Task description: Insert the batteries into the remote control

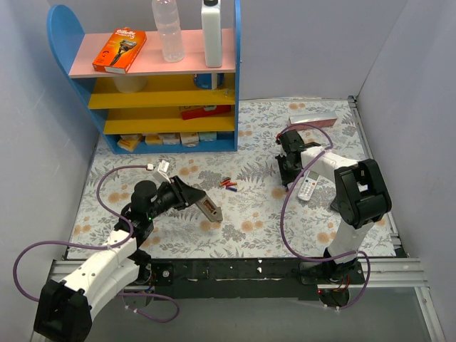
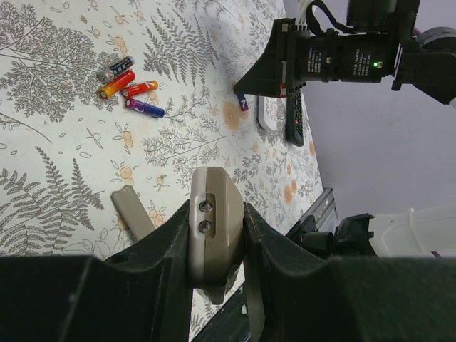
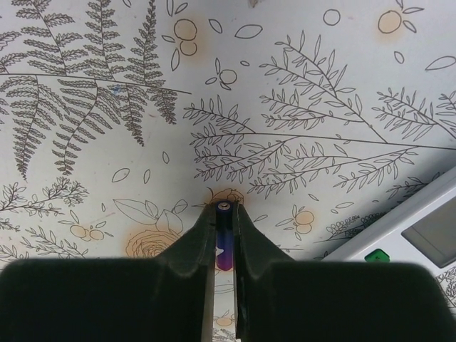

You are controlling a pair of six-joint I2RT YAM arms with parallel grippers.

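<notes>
While right end effector (image 3: 224,208) pinches battery (image 3: 225,251), tip exposed

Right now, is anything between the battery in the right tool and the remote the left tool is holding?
Only the loose batteries, lying flat on the table roughly between the battery in the right tool and the remote control in the left tool. Nothing taller shows there.

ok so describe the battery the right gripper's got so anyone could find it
On the floral table, go to the right gripper beside the white remote. The battery is pinched in that gripper: blue-purple, and held well apart from the loose cluster lying mid-table.
</notes>
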